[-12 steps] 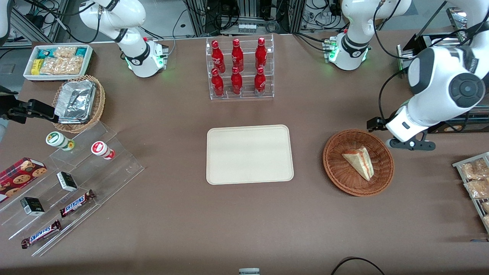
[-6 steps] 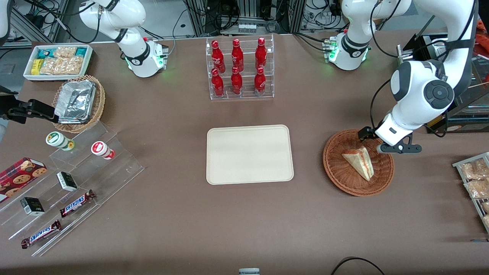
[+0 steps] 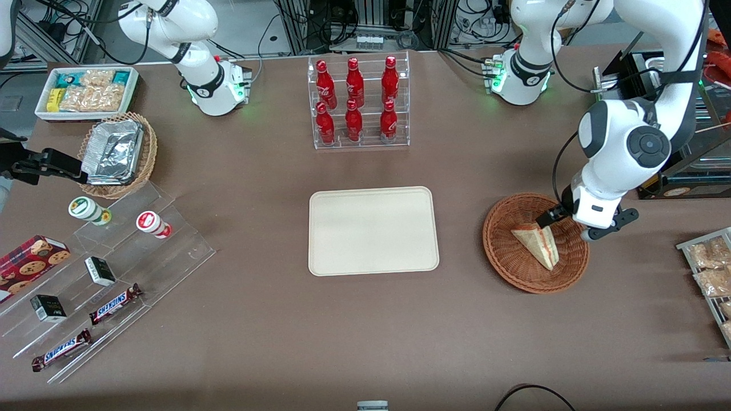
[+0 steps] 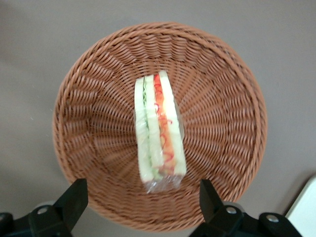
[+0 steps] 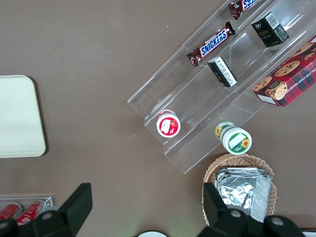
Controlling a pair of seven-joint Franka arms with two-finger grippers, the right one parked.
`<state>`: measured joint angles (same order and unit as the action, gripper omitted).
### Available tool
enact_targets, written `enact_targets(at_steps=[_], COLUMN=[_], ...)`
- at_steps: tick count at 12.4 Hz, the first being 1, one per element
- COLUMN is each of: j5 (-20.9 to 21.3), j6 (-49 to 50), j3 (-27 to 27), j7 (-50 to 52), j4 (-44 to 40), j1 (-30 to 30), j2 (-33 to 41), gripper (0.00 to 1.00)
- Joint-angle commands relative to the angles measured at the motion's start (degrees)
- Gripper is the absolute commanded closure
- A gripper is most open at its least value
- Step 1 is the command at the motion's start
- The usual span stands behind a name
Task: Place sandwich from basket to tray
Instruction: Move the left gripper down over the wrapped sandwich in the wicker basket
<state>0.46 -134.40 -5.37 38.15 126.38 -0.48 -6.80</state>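
Here, the gripper (image 4: 140, 200), fingers spread wide and empty, is hovering over the sandwich (image 4: 158, 132) in the basket (image 4: 89, 98); closing off-centre could nudge the wedge aside.

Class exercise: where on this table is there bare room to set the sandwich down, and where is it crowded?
The tray is bare, with open tabletop between it and the basket. The basket holds the sandwich, with the open gripper above it. The stepped snack shelf is crowded.

Brown table (image 3: 257, 337) carrying a woven basket (image 3: 508, 262) directly beneath the open gripper (image 3: 562, 225), cream tray (image 3: 373, 230) nearby toward the parked arm's end, bottle rack (image 3: 360, 103) farther from the front camera.
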Motion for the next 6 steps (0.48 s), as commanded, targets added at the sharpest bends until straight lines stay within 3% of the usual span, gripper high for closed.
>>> enact_targets(at_steps=[1, 6], j5=[0.24, 0.42], j6=[-4.11, -5.61], j3=[-0.26, -0.34], j7=[10.86, 13.09], j4=[-0.08, -0.87], j1=[-0.22, -0.22], j2=[-2.33, -5.59], gripper=[0.0, 0.0])
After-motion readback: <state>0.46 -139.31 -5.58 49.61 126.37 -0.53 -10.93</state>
